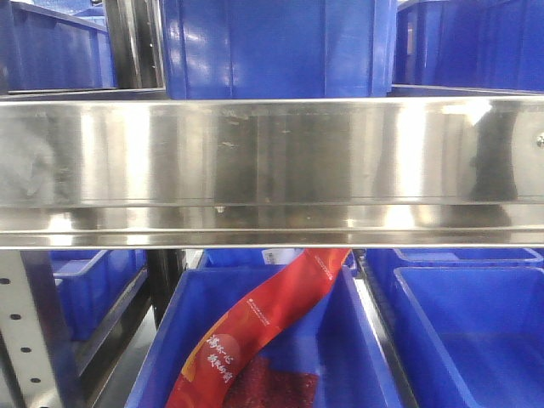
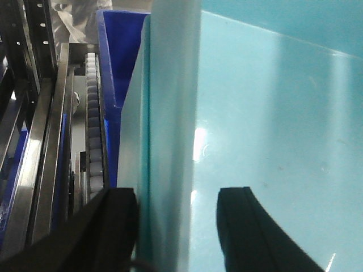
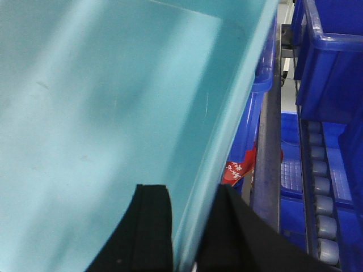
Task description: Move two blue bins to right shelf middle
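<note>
- Across the front view, you see the broad, shiny front rail of the right shelf middle [image 1: 272, 161] filling the frame, with a small screw head [image 1: 540, 138] near its right end.
- Above that rail, a blue bin [image 1: 272, 47] stands on the tier, and more blue bins sit to its left and right.
- Below the rail, another blue bin [image 1: 340, 340] on the lower level holds a red packet [image 1: 255, 340] with pale printed characters, lying slantwise; a further blue bin sits just to its right.
- On your left wrist view, the left gripper [image 2: 176, 226] has one black finger on each side of the pale teal wall of a bin [image 2: 272, 130], so it straddles the rim; the outer finger touches the wall, the inner one stands a little apart, and you cannot tell whether the grip is firm.
- Beside that bin you see a blue bin edge [image 2: 116, 62], a track of small white rollers [image 2: 93, 124] and steel rack rails.
- On your right wrist view, the right gripper [image 3: 190, 226] pinches the opposite wall of the teal-looking bin [image 3: 113, 102], fingers pressed close on either side of the rim.
- To the right of it run a steel rail [image 3: 266, 153], blue bins and grey rollers [image 3: 320, 192]; a scrap of the red packet [image 3: 238, 167] shows below.
</note>
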You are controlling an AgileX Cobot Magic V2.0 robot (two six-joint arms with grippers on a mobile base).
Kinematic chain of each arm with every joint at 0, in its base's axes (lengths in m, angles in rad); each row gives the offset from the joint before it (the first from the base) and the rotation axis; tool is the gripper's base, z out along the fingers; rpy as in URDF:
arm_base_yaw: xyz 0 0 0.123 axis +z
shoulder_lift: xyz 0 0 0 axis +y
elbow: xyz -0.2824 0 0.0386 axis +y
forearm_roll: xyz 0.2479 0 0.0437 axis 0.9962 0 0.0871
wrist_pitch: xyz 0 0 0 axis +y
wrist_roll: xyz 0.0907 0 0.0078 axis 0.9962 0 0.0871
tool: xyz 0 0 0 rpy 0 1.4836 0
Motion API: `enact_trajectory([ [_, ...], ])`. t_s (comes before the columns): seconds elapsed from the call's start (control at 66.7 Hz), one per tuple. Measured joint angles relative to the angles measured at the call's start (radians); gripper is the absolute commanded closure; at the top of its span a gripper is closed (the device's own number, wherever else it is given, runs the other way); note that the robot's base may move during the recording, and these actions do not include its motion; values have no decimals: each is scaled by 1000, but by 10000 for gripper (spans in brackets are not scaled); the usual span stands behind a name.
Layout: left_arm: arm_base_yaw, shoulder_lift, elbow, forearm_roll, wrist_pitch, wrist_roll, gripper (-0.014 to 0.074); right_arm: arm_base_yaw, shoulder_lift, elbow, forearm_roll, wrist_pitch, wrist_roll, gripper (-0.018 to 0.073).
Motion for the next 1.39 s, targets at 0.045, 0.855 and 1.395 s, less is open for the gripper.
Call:
enact_trajectory([
  [0.045,0,0,0,0,0,0,707,0,0,0,0,0,0,713],
  [0.855,0,75,0,-4,298,-4,707,3,79,0,12,151,0,713],
  [1.395,0,199,0,4,312,-2,566,3,211,0,-78,151,-4,638],
])
